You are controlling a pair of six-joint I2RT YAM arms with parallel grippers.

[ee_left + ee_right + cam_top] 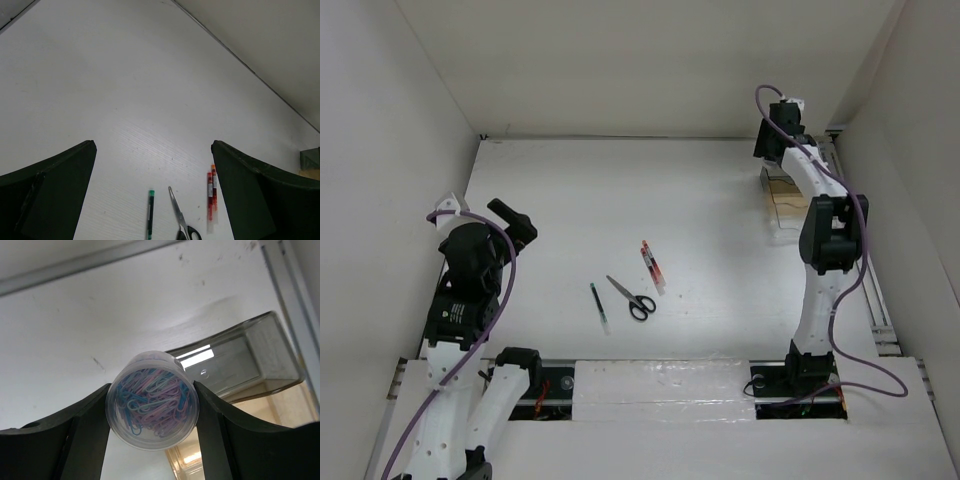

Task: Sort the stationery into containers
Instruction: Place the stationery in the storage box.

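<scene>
My right gripper [773, 150] [151, 386] is shut on a small round clear tub of pastel paper clips [152, 407], held at the far right just beyond the smoky-brown organiser [783, 204] [260, 357]. The tub is hidden in the top view. The black-handled scissors [632, 298] [181, 220], a thin dark pen with a green tip [599, 307] [150, 212] and two red-and-white pens [652, 266] [211, 197] lie on the table's near middle. My left gripper [512, 222] [152, 145] is open and empty, raised at the left, facing these four items.
White walls close the table at the back and both sides. The organiser stands against the right edge rail [875, 300]. The arm bases sit at the near edge [650, 385].
</scene>
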